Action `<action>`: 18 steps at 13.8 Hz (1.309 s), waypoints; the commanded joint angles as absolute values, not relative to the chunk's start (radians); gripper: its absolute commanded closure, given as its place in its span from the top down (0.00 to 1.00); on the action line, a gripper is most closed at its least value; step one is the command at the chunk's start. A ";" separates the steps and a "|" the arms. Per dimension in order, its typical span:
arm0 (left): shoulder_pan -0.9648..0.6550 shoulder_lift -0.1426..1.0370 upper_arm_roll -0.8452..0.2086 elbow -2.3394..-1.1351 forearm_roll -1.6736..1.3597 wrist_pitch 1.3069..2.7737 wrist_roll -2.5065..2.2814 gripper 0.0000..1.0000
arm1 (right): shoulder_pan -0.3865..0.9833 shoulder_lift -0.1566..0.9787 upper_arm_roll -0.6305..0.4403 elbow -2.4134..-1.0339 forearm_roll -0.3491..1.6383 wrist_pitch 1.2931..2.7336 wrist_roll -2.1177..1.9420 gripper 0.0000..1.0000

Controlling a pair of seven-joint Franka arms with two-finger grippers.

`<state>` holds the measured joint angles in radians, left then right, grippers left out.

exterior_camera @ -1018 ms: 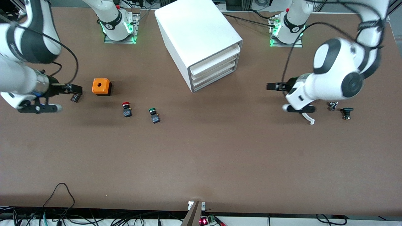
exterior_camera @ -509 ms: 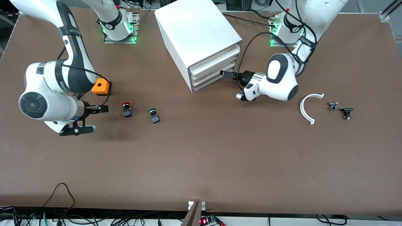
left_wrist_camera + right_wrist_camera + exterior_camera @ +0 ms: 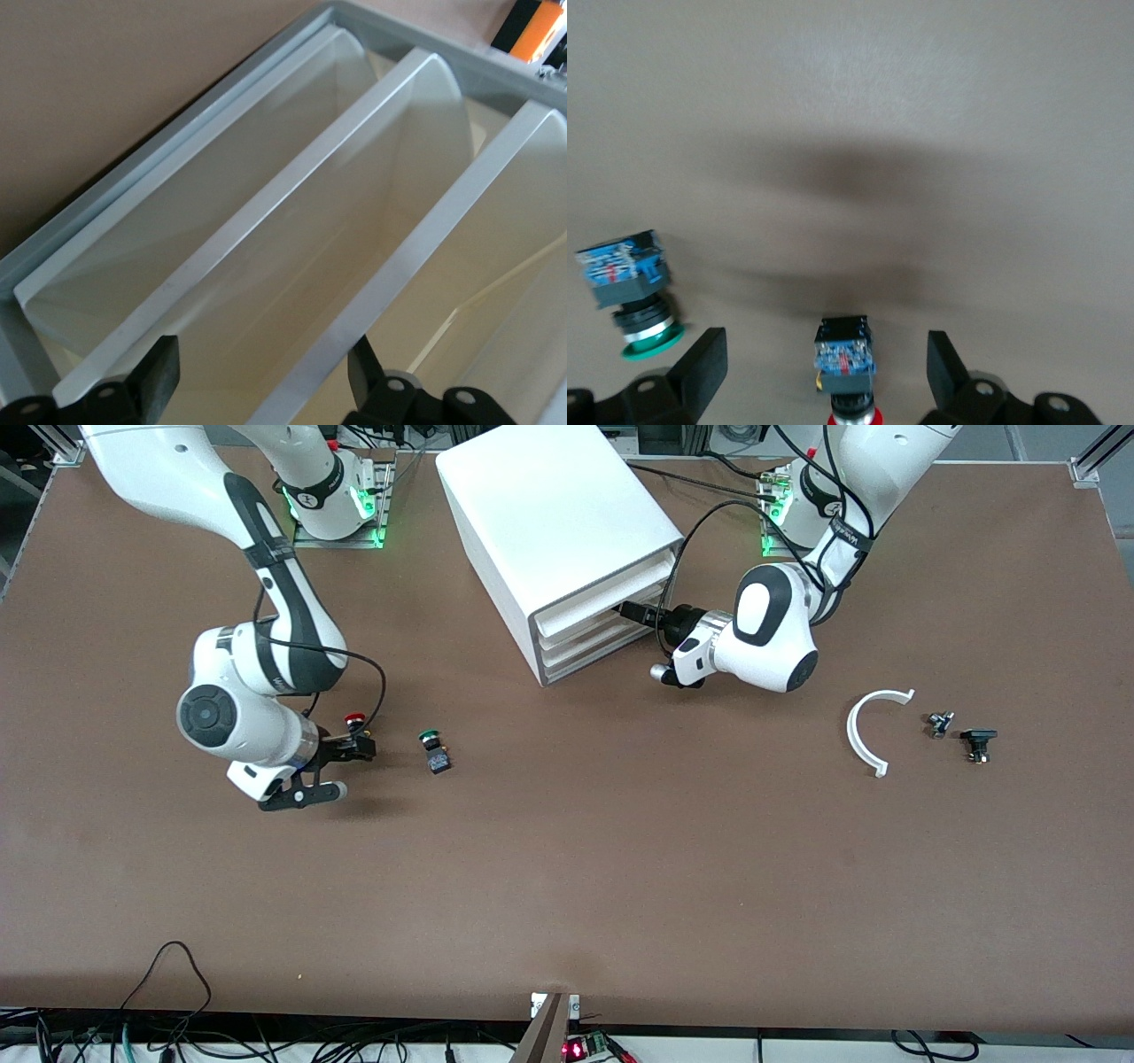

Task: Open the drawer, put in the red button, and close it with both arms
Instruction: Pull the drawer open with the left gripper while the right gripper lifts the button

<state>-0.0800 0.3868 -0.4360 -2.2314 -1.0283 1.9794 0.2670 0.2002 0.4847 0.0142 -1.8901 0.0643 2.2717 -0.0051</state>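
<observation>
Lying nearest the front camera among the things on the table (image 3: pixel 567 886), the green-capped button (image 3: pixel 434 750) rested just beside the red button (image 3: pixel 356 722), which sat slightly farther from that camera and toward the right arm's end. The right gripper (image 3: pixel 359 748) was above the red button, hiding most of its black body in the front view, so only the red cap showed there. The right wrist view gave what the front view could not: the red button (image 3: pixel 846 363) lay between the spread fingers (image 3: pixel 700 367), clear gaps on both sides, jaws open and touching nothing, with the green-capped button (image 3: pixel 633 292) just outside one finger. Toward the left arm's end lay a curved white strip (image 3: pixel 864 731) and two small dark parts (image 3: pixel 961 735). Farther back stood the white cabinet (image 3: pixel 554 527), with the left gripper (image 3: pixel 633 613) at its front, level with the upper drawers. From the front camera its fingers read only as a dark tip against the cabinet. The left wrist view showed them open (image 3: pixel 159 372), set apart on either side of the front edge of the drawer (image 3: pixel 301 257), with three stacked drawer fronts visible and an orange patch (image 3: pixel 532 22) at the frame's edge.
</observation>
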 commanded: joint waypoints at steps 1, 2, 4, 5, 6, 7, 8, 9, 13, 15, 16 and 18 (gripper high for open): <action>-0.072 0.354 -0.451 -2.272 -1.066 1.980 0.322 0.00 | 0.195 0.460 0.023 -1.985 0.040 2.368 -0.049 1.00; -0.071 0.353 -0.451 -2.272 -1.066 1.980 0.318 0.00 | 0.195 0.459 0.023 -2.005 0.034 2.391 -0.069 1.00; -0.061 0.348 -0.446 -2.269 -1.063 1.983 0.296 0.00 | 0.195 0.459 0.023 -2.038 0.031 2.424 -0.115 1.00; -0.051 0.342 -0.428 -2.261 -1.055 1.991 0.282 0.00 | 0.195 0.457 0.023 -2.054 0.025 2.440 -0.135 1.00; -0.026 0.331 -0.387 -2.244 -1.049 2.032 0.281 0.00 | 0.196 0.456 0.026 -2.077 0.020 2.462 -0.144 1.00; -0.018 0.322 -0.362 -2.220 -1.048 2.089 0.287 0.00 | 0.196 0.456 0.040 -2.097 0.018 2.483 -0.144 1.00; -0.002 0.322 -0.345 -2.191 -1.040 2.114 0.288 0.00 | 0.196 0.454 0.044 -2.114 0.018 2.500 -0.144 1.00; 0.006 0.322 -0.333 -2.165 -1.022 2.117 0.288 0.00 | 0.195 0.454 0.046 -2.132 0.017 2.523 -0.144 1.00; 0.009 0.321 -0.318 -2.144 -0.999 2.146 0.291 0.97 | 0.196 0.456 0.048 -2.161 0.000 2.565 -0.158 0.83; 0.014 0.310 -0.318 -2.141 -0.999 2.163 0.293 1.00 | 0.196 0.450 0.048 -2.169 -0.009 2.562 -0.182 0.65; 0.024 0.296 -0.318 -2.140 -0.996 2.192 0.293 1.00 | 0.196 0.448 0.046 -2.172 -0.011 2.562 -0.199 0.55; 0.060 0.264 -0.298 -2.116 -0.919 2.206 0.293 1.00 | 0.196 0.445 0.048 -2.169 -0.011 2.560 -0.225 0.40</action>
